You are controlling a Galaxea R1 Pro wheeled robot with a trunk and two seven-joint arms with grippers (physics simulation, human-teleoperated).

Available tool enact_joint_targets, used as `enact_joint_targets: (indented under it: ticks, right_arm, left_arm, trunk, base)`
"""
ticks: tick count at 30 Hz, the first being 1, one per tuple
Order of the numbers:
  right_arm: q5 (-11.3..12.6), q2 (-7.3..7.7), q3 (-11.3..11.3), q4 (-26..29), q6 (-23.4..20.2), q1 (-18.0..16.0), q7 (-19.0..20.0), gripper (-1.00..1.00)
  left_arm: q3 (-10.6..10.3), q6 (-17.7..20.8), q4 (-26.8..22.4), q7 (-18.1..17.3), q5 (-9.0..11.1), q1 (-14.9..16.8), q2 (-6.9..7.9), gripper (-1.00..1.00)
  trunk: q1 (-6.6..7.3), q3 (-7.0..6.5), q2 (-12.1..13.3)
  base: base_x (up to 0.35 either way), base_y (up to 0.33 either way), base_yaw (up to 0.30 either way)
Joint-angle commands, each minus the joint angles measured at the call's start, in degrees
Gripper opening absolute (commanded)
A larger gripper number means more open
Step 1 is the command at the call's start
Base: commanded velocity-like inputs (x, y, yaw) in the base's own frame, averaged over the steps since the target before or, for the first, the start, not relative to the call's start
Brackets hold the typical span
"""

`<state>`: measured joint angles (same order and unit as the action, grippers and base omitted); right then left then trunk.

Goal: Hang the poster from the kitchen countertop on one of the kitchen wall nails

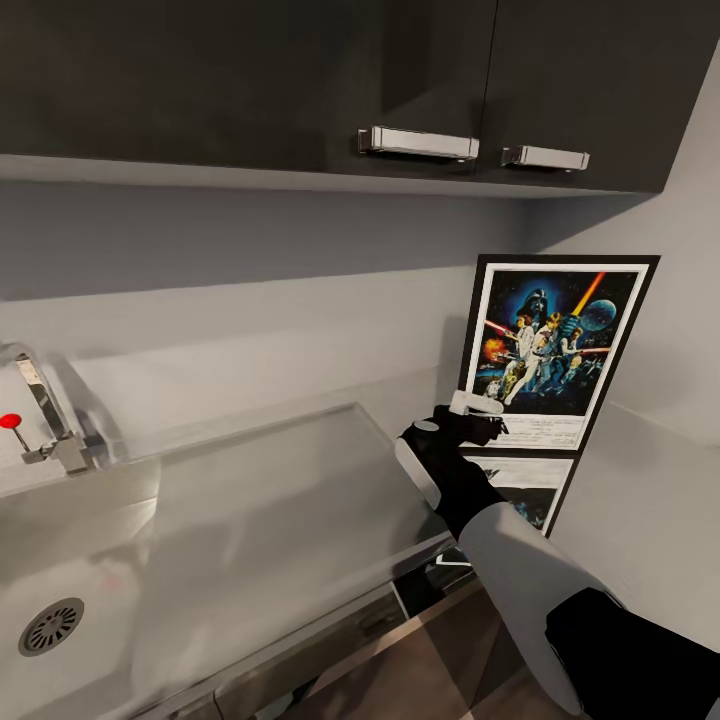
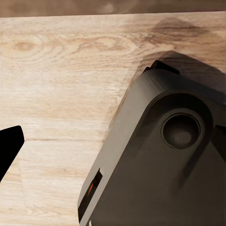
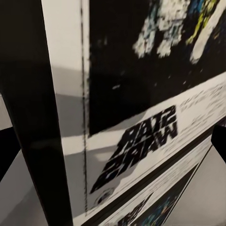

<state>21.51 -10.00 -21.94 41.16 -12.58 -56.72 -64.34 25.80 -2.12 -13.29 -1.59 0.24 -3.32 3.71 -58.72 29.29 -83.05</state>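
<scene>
The poster [image 1: 555, 350] stands upright at the right end of the steel kitchen countertop [image 1: 270, 500], leaning on the pale wall in the corner. It has a black frame, a white border and a blue space scene. My right gripper [image 1: 488, 412] hovers at its lower left corner, just above the worktop. In the right wrist view the poster [image 3: 141, 94] is very close, with its black lettering and its mirror image in the steel below. The right gripper [image 3: 113, 141] is open, its dark fingertips [image 3: 8, 146] at the picture's sides. My left gripper [image 2: 113, 150] hangs open over the wooden floor. The wall nail is out of view.
A sink with a round drain [image 1: 50, 625] and a tap [image 1: 45, 410] lies at the left of the worktop. Dark upper cabinets with metal handles [image 1: 418, 143] hang above. The robot's dark base [image 2: 165, 155] sits on the wooden floor [image 2: 61, 70].
</scene>
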Motion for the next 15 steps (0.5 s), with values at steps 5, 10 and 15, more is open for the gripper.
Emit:
enact_joint_targets:
  ticks: [5, 10, 15]
  right_arm:
    - [0.19, 0.00, -0.20, 0.05, -0.60, -0.06, -0.35, 1.00]
    - [0.19, 0.00, -0.20, 0.03, -0.60, -0.06, -0.35, 1.00]
    - [0.19, 0.00, -0.16, 0.03, -0.60, -0.06, -0.35, 1.00]
  left_arm:
    - [0.21, -0.08, -0.07, -0.17, 0.02, -0.02, -0.02, 1.00]
    - [0.21, -0.08, -0.07, -0.17, 0.02, -0.02, -0.02, 1.00]
    - [0.21, -0.09, -0.07, -0.17, 0.02, -0.02, -0.02, 1.00]
  trunk:
    - [0.00, 0.05, -0.03]
    - [0.00, 0.05, -0.03]
    - [0.00, 0.05, -0.03]
  base:
    - [0.000, 0.023, 0.000]
    - [0.000, 0.003, 0.000]
    - [0.000, 0.000, 0.000]
